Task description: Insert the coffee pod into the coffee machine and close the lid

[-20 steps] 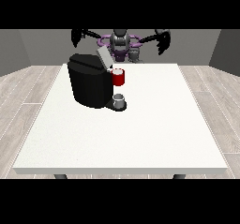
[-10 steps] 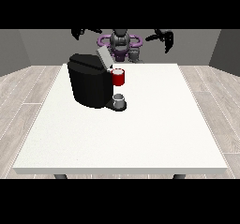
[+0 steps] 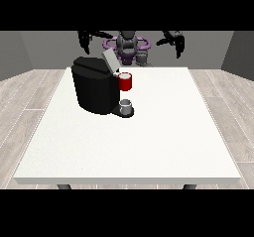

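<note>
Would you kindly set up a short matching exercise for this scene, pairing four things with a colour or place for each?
Things:
1. coffee machine
2. pod holder
3. cup
4. hand at the view's right

Colour or place:
A. red, at the machine's upper front
B. grey, on the machine's base under the red part
C. black, on the table's left half in the view
D. raised in the air beyond the table's far edge

Pairs: 1-C, 2-A, 3-B, 4-D
</note>
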Controlling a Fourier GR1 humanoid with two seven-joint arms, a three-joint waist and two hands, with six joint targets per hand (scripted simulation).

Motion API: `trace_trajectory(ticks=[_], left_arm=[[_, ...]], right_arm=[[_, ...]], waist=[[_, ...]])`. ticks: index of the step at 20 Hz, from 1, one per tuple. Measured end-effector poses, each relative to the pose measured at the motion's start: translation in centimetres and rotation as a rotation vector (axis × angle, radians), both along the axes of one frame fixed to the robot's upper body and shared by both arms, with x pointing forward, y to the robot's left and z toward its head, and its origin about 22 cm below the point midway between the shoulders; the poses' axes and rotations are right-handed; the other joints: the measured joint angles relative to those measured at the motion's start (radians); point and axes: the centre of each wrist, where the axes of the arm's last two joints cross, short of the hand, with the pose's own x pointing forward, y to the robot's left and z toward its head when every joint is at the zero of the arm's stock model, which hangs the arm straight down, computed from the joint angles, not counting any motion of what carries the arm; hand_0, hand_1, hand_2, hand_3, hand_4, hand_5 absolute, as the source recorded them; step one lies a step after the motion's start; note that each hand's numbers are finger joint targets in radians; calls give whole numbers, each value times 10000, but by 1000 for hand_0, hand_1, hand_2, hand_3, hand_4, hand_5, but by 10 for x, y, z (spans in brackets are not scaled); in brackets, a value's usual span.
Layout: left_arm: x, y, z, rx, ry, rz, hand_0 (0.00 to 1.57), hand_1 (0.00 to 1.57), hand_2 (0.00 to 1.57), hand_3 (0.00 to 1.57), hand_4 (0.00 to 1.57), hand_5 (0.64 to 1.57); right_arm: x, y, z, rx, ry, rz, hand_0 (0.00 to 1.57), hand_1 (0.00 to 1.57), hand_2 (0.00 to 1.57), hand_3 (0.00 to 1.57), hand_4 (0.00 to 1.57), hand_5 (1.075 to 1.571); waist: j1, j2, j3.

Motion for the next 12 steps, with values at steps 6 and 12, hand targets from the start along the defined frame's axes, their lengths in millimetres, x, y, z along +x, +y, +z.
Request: trace_trajectory(ticks=[6,12], left_arm=[[-9,4,19,26,-447,132,0,0,0,0,282,1571],[-26,6,31,-29,-849,348,0,0,0,0,374,1571]], right_arm=[[15,5,5,289,169,149,0,0,0,0,0,1571],[27,13,12,193,56,674,0,0,0,0,0,1571]], waist=[[42,499,3],[-65,966,0]])
